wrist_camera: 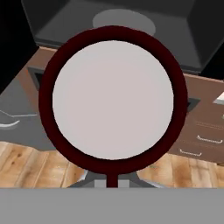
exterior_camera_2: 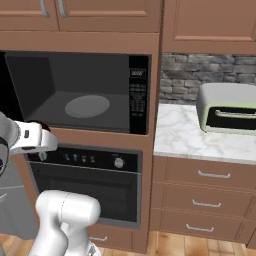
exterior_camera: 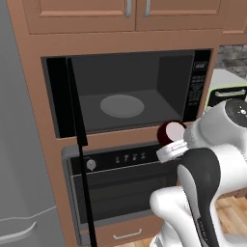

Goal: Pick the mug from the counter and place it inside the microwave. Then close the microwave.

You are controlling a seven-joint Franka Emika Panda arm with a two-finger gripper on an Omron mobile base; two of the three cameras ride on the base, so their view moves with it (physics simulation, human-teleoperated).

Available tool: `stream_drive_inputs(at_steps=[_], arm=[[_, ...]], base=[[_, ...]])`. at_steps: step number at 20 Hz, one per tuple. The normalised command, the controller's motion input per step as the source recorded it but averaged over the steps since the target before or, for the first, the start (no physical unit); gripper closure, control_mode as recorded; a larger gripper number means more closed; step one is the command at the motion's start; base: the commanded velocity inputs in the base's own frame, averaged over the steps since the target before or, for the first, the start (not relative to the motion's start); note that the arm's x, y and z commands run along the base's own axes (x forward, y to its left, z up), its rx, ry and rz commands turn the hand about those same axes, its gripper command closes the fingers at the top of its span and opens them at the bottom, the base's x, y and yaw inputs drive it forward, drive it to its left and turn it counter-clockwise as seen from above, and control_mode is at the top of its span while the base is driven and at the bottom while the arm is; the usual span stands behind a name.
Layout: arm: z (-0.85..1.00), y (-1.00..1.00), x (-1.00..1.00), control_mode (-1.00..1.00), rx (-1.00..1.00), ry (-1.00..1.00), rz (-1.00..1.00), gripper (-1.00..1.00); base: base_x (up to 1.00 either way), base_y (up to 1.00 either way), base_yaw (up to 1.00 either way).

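I hold the mug (exterior_camera: 171, 132) in clenched jaws, centre-right of the left base frame | it hangs just outside the microwave (exterior_camera: 126, 91), below its open front edge | turntable (exterior_camera: 122, 106) lies up-left of it | I judge lift, then push in

The mug (wrist_camera: 113, 100), centre of the hand view, has a maroon rim around a pale whitish inside. In the right base view, the black microwave (exterior_camera_2: 80, 92) at upper left holds a grey turntable (exterior_camera_2: 87, 106); at right, the white grey-veined counter (exterior_camera_2: 185, 135) carries a pale green-and-grey toaster oven (exterior_camera_2: 227, 108).
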Motion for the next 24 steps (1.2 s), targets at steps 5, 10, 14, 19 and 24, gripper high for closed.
stream_drive_inputs(at_steps=[5, 10, 14, 19, 24], arm=[[0.0, 0.11, 0.47, -1.0, 0.09, -0.15, -0.11, 1.0], [0.18, -0.09, 0.14, -1.0, 0.19, 0.0, -0.01, 1.0], [0.01, -0.04, 0.02, -1.0, 0.15, 0.04, 0.0, 1.0], [0.17, 0.02, 0.13, -1.0, -0.04, 0.12, 0.0, 1.0], [0.09, 0.11, 0.28, -1.0, -0.15, 0.15, 0.0, 1.0]], base=[[0.0, 0.0, 0.0], [0.0, 0.0, 0.0], [0.0, 0.0, 0.0], [0.0, 0.0, 0.0], [0.0, 0.0, 0.0]])
